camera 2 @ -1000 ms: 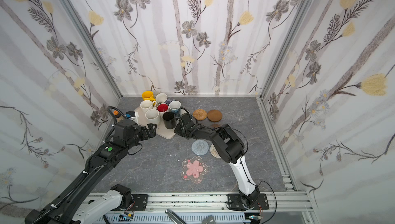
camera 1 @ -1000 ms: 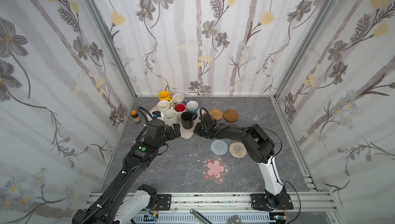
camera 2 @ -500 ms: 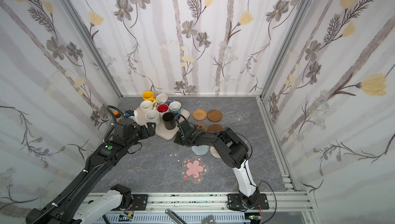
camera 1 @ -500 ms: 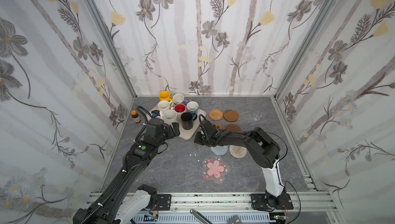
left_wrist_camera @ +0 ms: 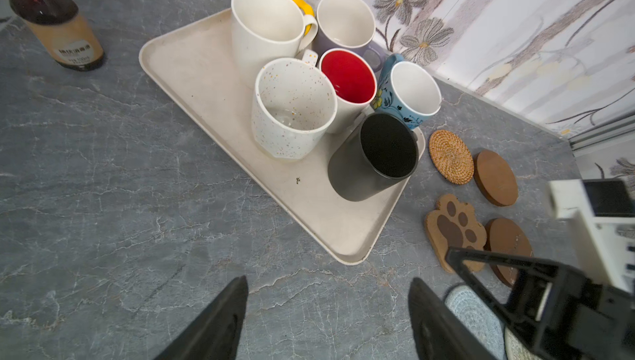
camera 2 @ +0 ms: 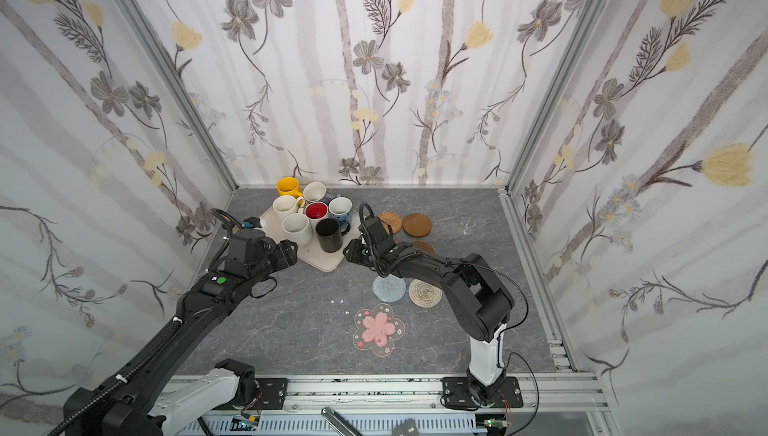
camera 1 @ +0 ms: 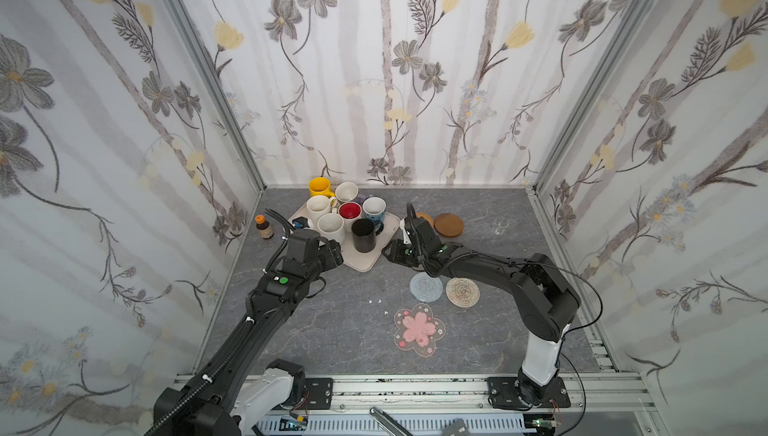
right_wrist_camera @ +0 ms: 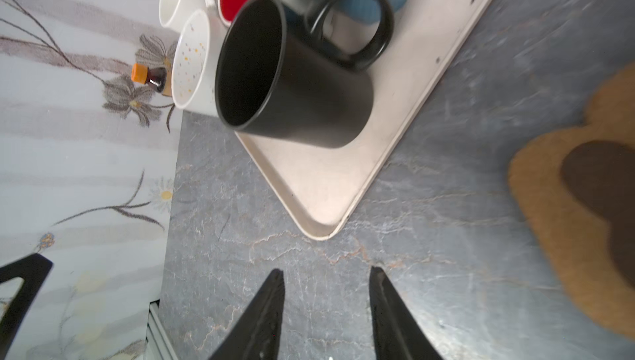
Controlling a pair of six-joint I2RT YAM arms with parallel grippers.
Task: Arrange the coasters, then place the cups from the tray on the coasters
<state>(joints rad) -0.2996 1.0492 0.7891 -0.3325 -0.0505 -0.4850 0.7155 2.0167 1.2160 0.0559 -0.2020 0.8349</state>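
Your left gripper [left_wrist_camera: 328, 282] and right gripper [right_wrist_camera: 326, 270] hover just off the nearest corner of the tray [left_wrist_camera: 206, 76], jaws parted and empty, likely lining up on a cup; the black cup [left_wrist_camera: 364, 169], tall and matte, stands on the tray closest to that corner; the paw-print coaster [left_wrist_camera: 453, 231] lies bare beside the tray.

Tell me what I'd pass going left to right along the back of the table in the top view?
In a top view: orange-capped brown bottle → beige tray → woven rattan coaster → brown wooden coaster → small clear glass.
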